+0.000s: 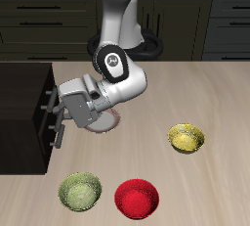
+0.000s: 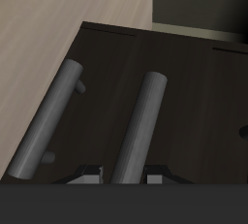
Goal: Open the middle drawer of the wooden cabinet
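The wooden cabinet (image 1: 21, 108) stands at the table's side edge, dark brown with silver bar handles on its stacked fronts. My gripper (image 1: 61, 130) is level with its front, fingers pointing at it. In the wrist view the middle drawer (image 2: 184, 102) fills part of the frame, and its silver handle (image 2: 143, 121) runs between my two fingertips (image 2: 87, 176). My gripper (image 2: 124, 177) is open, with one jaw on each side of that handle and small gaps showing. A neighbouring drawer's handle (image 2: 53, 121) lies beside it. The drawer fronts look flush and closed.
A yellow bowl (image 1: 186, 138), a red bowl (image 1: 137, 198) and a green bowl (image 1: 81, 191) sit nearer the table's front edge. A red-rimmed plate (image 1: 105, 124) lies under my arm. Long dark kitchen units (image 1: 49, 24) stand behind the table.
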Motion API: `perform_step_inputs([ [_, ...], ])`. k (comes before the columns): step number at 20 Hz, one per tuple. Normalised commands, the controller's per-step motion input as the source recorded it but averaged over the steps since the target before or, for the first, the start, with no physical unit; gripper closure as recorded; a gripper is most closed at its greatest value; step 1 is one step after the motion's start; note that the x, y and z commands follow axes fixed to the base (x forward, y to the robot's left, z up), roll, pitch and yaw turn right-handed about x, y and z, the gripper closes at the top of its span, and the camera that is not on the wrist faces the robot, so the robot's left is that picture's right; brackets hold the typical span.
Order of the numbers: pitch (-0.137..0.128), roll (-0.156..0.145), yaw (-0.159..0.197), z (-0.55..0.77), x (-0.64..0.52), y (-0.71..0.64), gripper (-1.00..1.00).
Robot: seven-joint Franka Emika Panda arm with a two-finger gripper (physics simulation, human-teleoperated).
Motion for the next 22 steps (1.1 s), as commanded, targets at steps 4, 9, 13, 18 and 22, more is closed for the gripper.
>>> perform_step_inputs([
  [4, 0.012, 0.068, -0.044, 0.17, 0.09, 0.51, 1.0],
  [9, 0.018, 0.062, -0.03, 0.07, 0.12, 0.46, 1.0],
  [13, 0.038, 0.112, -0.047, 0.01, 0.27, 0.69, 1.0],
  [18, 0.033, 0.089, -0.039, 0.05, 0.14, 0.75, 1.0],
  [22, 0.037, 0.123, -0.065, 0.13, 0.09, 0.99, 1.0],
])
